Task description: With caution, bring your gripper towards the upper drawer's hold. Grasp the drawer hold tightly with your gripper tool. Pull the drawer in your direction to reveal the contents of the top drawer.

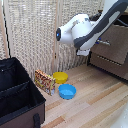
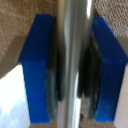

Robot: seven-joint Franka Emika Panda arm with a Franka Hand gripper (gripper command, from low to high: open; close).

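You're on the handle now. In the wrist view the drawer hold (image 2: 73, 60) runs as a silver bar straight between the two blue fingers (image 2: 37, 70), and the dark pads sit right against it on both sides, so your gripper (image 2: 73, 75) is pinching the bar, not hanging spread around it. Approach done, grasp done, by my read.

In the exterior view the arm (image 1: 95, 27) reaches across to the dresser at the exterior view's right, and the gripper's blue fingertips show just past the white wrist there. You can see a short stretch of the drawer hold (image 1: 103, 43) poking out past the arm, on the top drawer (image 1: 112, 45). That drawer has started to come out; its front stands out from the cabinet. So the pull is nearly done, and it should be straight toward you.

Count with me: two drawer fronts, the top one and a bottom drawer (image 1: 111, 64) below it. On the wooden floor, one yellow bowl (image 1: 60, 77), one blue bowl (image 1: 67, 91), one printed box (image 1: 45, 81), and one black bag (image 1: 17, 97) by the floor's near corner.
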